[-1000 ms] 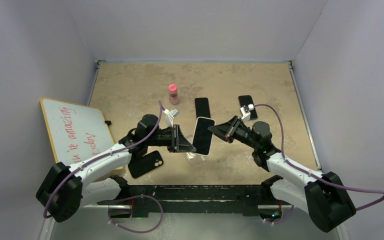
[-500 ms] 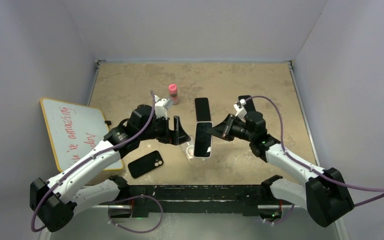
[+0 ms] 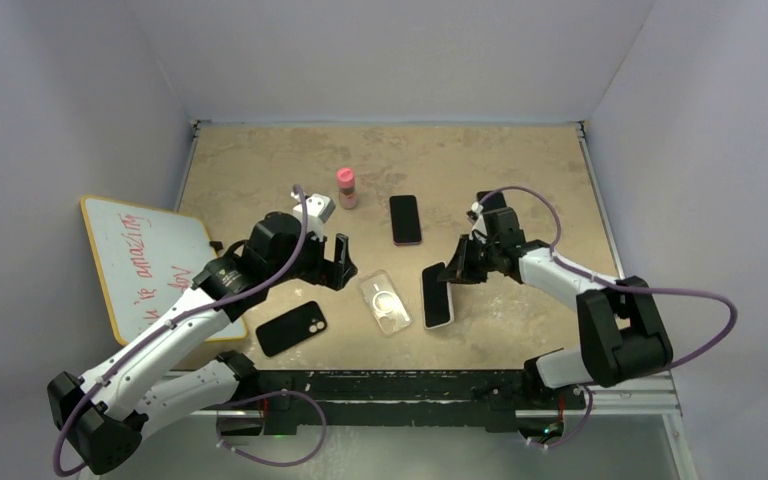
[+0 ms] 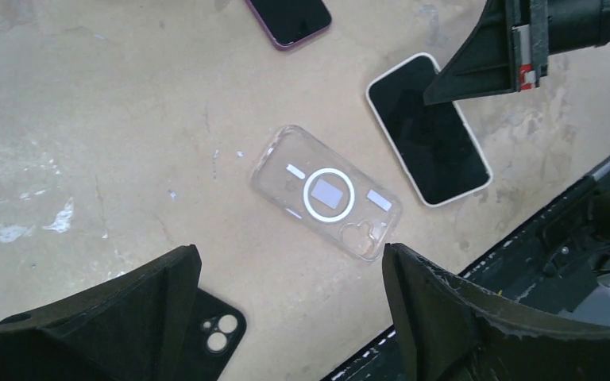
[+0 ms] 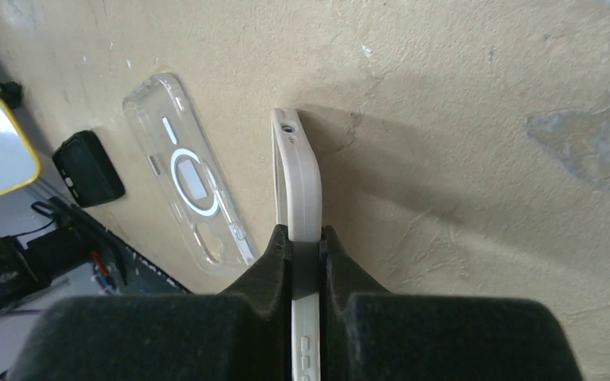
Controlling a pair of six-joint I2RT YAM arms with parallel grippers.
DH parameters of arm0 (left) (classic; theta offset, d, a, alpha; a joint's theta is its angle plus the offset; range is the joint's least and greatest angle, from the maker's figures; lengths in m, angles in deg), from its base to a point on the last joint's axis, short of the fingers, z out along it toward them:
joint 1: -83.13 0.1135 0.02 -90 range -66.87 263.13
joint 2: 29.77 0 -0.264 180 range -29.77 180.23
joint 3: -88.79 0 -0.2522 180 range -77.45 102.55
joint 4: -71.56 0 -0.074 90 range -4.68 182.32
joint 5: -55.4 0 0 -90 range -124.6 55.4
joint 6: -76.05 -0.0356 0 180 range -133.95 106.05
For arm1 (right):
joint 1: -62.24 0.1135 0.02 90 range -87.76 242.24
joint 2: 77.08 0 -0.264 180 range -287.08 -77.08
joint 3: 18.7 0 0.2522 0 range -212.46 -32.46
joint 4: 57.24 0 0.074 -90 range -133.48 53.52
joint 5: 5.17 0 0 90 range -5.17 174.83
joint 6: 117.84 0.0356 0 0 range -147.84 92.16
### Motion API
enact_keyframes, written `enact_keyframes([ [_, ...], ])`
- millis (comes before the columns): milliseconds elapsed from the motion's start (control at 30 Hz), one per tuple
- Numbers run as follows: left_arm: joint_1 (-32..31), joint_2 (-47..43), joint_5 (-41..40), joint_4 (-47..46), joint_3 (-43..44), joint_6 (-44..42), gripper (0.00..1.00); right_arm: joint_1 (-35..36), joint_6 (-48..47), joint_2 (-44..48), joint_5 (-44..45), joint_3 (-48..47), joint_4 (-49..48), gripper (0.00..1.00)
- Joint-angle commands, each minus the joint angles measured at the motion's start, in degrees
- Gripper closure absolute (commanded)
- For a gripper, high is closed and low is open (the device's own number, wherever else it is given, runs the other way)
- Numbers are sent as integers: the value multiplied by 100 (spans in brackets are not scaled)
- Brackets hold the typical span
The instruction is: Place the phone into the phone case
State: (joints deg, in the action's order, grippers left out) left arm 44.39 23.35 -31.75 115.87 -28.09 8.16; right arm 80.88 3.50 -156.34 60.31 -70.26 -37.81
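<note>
Top external shows my left gripper (image 3: 341,265) released and backed off, right gripper (image 3: 447,274) now clenching the phone (image 3: 437,300) down beside the clear case (image 3: 384,302) toward the near edge, uninserted.

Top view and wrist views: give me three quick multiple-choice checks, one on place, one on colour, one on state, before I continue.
1. Where is the clear case relative to the white phone?
A) under it
B) beside it on the table
C) in the left gripper
2. What colour is the small bottle?
A) green
B) pink
C) blue
3. What is the right gripper doing?
A) hanging open
B) holding the bottle
C) shut on the white phone
Answers: B, the case lies uncovered next to the phone; B, its body and cap are pink; C, the right wrist view shows it clamping the phone's edge.
</note>
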Motion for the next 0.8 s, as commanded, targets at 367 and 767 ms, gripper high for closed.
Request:
enact_keyframes([
  [367, -8, -310, -693, 74, -79, -277, 12, -440, -288, -423, 629, -260, 253, 60],
  [767, -4, -514, -761, 127, -41, -282, 11, -428, 43, -212, 920, -527, 43, 23],
])
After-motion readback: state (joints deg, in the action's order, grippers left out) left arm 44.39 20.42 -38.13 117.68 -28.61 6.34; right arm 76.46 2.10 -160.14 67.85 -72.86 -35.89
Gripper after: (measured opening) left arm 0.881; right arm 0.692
